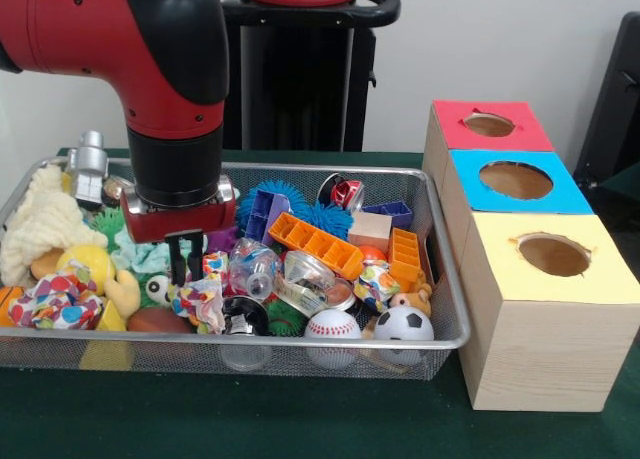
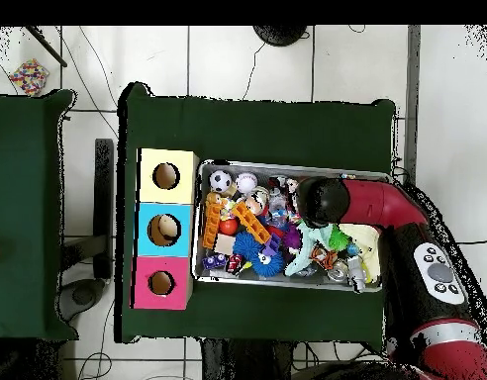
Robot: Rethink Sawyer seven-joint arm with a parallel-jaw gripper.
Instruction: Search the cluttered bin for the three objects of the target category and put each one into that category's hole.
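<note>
The silver wire mesh bin sits on the green table, packed with toys; it also shows in the overhead view. Three dotted white paper wads lie in it: one at the front left, one in the middle, and one toward the right. My gripper hangs down into the bin's left half, open and empty, its tips just behind the middle wad. In the overhead view the arm hides the gripper. The hole in the yellow-topped box stands right of the bin, and shows overhead too.
Blue-topped and red-topped boxes stand behind the yellow one. The bin also holds a baseball, a soccer ball, an orange tray, a cream cloth and a silver robot toy.
</note>
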